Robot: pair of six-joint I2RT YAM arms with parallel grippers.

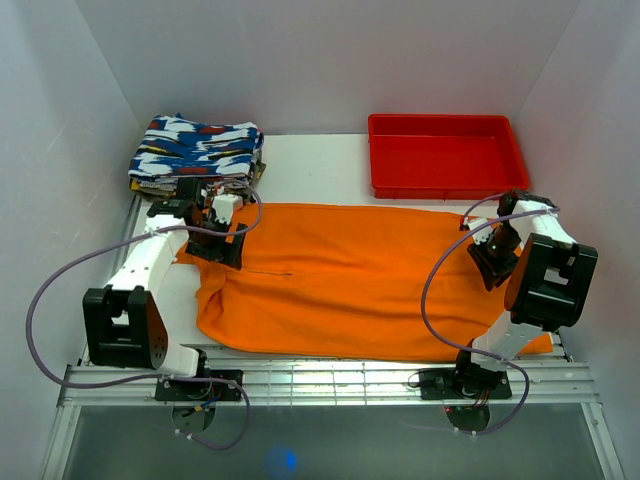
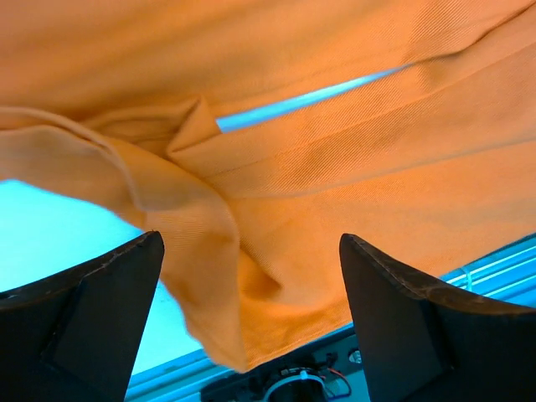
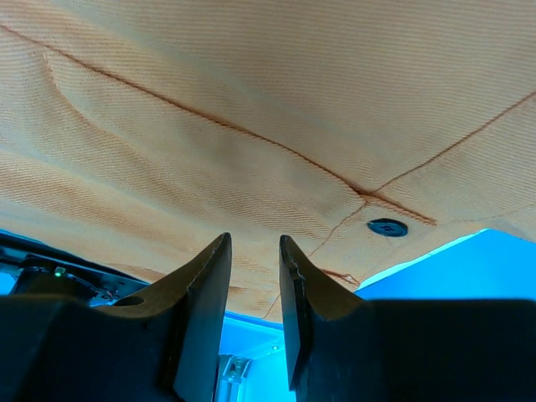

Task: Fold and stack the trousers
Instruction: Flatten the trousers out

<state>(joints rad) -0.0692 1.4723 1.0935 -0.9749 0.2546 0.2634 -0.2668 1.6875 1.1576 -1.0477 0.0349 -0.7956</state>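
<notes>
Both tools sit over the trousers (image 1: 340, 280), which lie spread flat across the middle of the worktop (image 1: 310, 165): the left tool (image 2: 251, 310) has its fingers spread wide above a bunched fold at the garment's left end. At the right end, the right tool (image 3: 255, 310) shows fingers drawn nearly together with a narrow gap, pinching nothing, near a dark button (image 3: 387, 227).

Plain bright-orange trousers (image 1: 360, 280), unpatterned, with darker orange seams and a dark button (image 3: 387, 227), lie on a white table (image 1: 310, 165). Beside them are folded clothes (image 1: 197, 152) patterned in blue, white and red, and a solid red tray (image 1: 447, 155).
</notes>
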